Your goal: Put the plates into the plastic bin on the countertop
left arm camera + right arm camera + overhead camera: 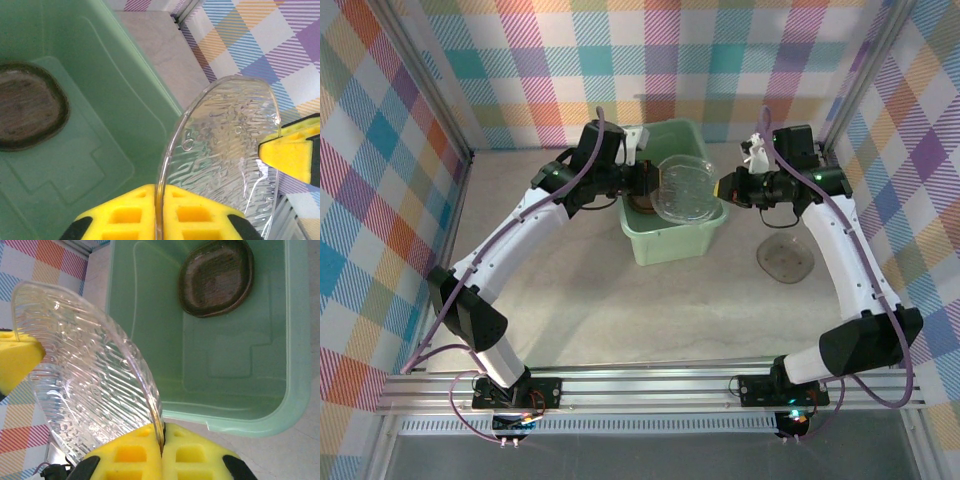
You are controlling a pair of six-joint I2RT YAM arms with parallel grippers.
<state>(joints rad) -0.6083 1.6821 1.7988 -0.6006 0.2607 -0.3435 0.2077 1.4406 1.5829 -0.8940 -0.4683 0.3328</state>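
From above, three plates can be counted. One clear plate [682, 188] hangs over the plastic bin [670, 245], with the left hand [648, 183] at its left edge and the right hand [723, 187] at its right edge. One brown plate [642, 205] lies inside the bin. One smoky plate [785, 258] lies flat on the surface [620, 310], to the right of the bin and apart from it.

In the left wrist view, the left hand's yellow fingers [125, 215] are clenched on the clear plate's rim. The plate stands on edge, and the right hand's fingertip [292, 150] is at its opposite rim. The brown plate rests on the bin's floor.

In the right wrist view, the right hand's fingers [130, 455] are pinched tight on the same plate's rim, beside the bin's near wall.
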